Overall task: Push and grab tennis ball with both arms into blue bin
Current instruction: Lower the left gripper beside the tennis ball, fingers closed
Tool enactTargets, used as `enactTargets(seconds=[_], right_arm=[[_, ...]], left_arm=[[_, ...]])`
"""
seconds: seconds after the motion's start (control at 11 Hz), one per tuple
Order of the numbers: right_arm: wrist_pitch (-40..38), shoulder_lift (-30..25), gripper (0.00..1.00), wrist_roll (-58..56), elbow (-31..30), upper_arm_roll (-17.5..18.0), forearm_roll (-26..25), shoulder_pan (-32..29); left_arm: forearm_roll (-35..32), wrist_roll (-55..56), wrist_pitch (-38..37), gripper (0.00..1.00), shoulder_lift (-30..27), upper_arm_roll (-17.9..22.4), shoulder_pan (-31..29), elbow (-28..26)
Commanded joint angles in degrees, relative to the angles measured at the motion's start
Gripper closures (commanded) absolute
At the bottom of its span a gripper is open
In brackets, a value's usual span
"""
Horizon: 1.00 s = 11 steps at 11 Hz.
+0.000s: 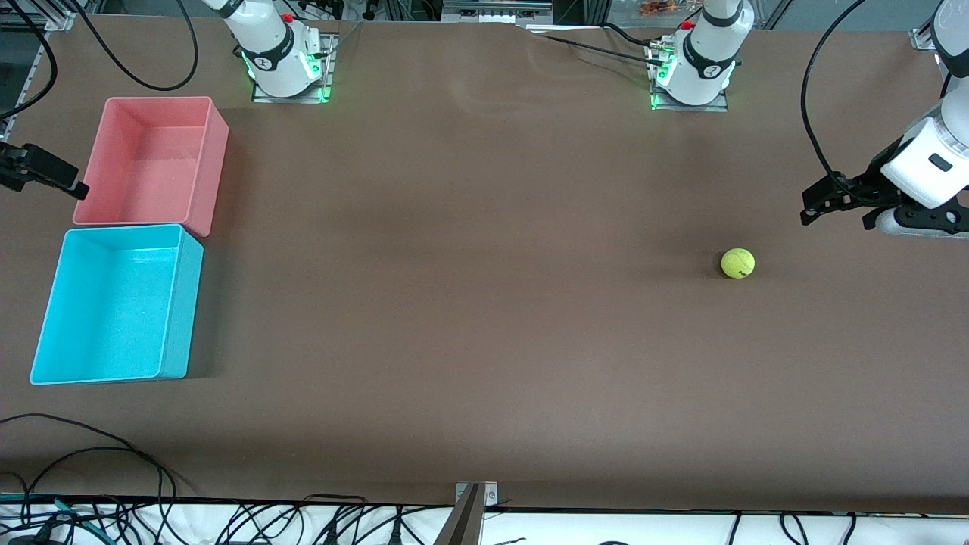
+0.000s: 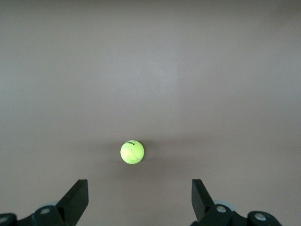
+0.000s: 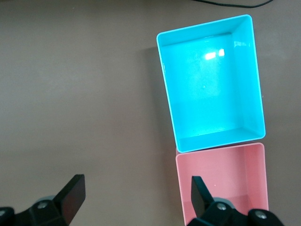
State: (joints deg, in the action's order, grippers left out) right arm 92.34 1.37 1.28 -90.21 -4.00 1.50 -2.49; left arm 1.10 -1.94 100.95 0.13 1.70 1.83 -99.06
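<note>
The tennis ball (image 1: 737, 263) lies on the brown tabletop (image 1: 469, 303) toward the left arm's end, well apart from the blue bin (image 1: 113, 306), which stands just beside the pink bin (image 1: 155, 163). The left gripper (image 1: 821, 203) hangs near the ball, jaws released and empty. The right gripper (image 1: 45, 175) hangs beside the pink bin, its jaws released too.

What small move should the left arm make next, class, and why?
Probably lower the open left gripper toward the tennis ball: the ball lies free on the table at the left arm's end, untouched, and the blue bin sits at the right arm's end.
</note>
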Motion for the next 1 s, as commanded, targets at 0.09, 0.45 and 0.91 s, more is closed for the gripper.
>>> enactTargets(seconds=[0.09,0.45,0.91], right_arm=[[-1.3,0.7,0.0,-0.5,2.0,0.0,0.3,0.0],[-1.3,0.7,0.0,-0.6,2.0,0.0,0.3,0.1],[-1.3,0.8,0.0,-0.6,2.0,0.0,0.0,0.1]], left_arm=[[1.0,21.6,-2.8,0.67,0.1,1.0,-1.2,0.8],[1.1,40.3,-5.2,1.0,0.8,0.8,-1.9,0.5],[-1.5,63.6,-6.6,1.0,5.8,0.1,-2.7,0.7]])
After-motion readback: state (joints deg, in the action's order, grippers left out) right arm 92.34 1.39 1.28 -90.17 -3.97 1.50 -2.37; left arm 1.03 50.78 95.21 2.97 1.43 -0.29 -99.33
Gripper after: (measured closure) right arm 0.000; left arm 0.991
